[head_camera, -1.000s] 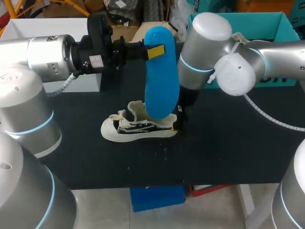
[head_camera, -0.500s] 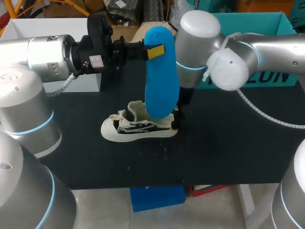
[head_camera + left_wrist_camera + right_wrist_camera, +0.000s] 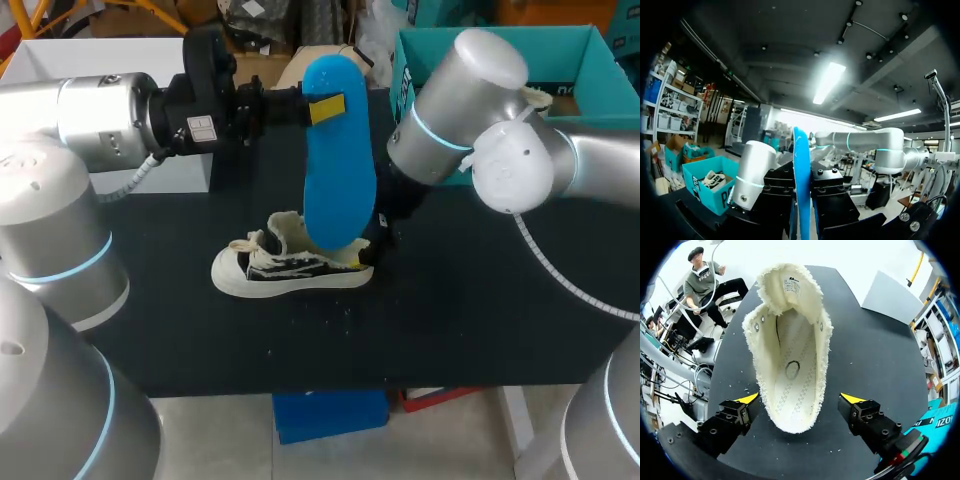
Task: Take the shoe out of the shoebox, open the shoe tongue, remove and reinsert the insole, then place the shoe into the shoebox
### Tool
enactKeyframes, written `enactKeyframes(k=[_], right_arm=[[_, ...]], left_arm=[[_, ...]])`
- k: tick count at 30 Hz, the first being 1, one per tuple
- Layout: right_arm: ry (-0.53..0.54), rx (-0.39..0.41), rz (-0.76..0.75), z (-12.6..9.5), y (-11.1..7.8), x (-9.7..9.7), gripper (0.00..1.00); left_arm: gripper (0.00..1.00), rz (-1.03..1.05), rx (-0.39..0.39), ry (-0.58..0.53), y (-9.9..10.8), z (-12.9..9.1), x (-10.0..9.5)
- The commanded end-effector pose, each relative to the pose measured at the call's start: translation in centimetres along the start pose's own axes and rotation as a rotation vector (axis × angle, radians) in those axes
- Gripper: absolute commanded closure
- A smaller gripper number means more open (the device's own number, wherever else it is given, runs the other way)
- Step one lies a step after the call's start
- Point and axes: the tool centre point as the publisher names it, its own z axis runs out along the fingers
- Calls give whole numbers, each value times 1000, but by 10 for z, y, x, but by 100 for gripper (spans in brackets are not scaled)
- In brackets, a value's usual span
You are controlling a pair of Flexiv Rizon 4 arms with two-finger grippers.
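Note:
A black-and-white canvas shoe (image 3: pixel 290 262) lies on the black table (image 3: pixel 480 300), toe toward my left arm. My left gripper (image 3: pixel 300 108) is shut on the top of a blue insole (image 3: pixel 338 150), which hangs upright with its lower end at the shoe's opening. In the left wrist view the insole (image 3: pixel 801 175) shows edge-on, clamped in the left gripper (image 3: pixel 801 200). My right gripper (image 3: pixel 383 232) sits at the shoe's heel, partly hidden behind the insole. In the right wrist view the right gripper (image 3: pixel 799 400) stands open, its fingertips either side of the shoe (image 3: pixel 790 355) heel and apart from it; the cream inside is bare.
A teal shoebox (image 3: pixel 565 45) stands at the back right behind my right arm, and also shows in the left wrist view as the teal shoebox (image 3: pixel 710 192). A white box (image 3: pixel 100 60) stands at the back left. Small crumbs lie on the table in front of the shoe.
My right arm's elbow and forearm swung to the right and tilted, while its gripper stayed at the heel. The left arm and insole have not moved.

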Motion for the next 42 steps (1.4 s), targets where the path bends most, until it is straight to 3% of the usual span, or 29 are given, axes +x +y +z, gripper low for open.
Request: enactKeyframes(k=[1, 14, 23, 42], right_arm=[[-1, -162, -9, 0, -7, 4, 0], [46, -300, -8, 12, -2, 4, 0], [23, -391, 33, 19, -6, 6, 0], [14, -489, 48, 39, -13, 9, 0]], left_arm=[[100, -1, -3, -4, 0, 1, 1], [100, -1, -3, -4, 0, 1, 1], [100, -1, -3, -4, 0, 1, 1], [100, -1, -3, -4, 0, 1, 1]])
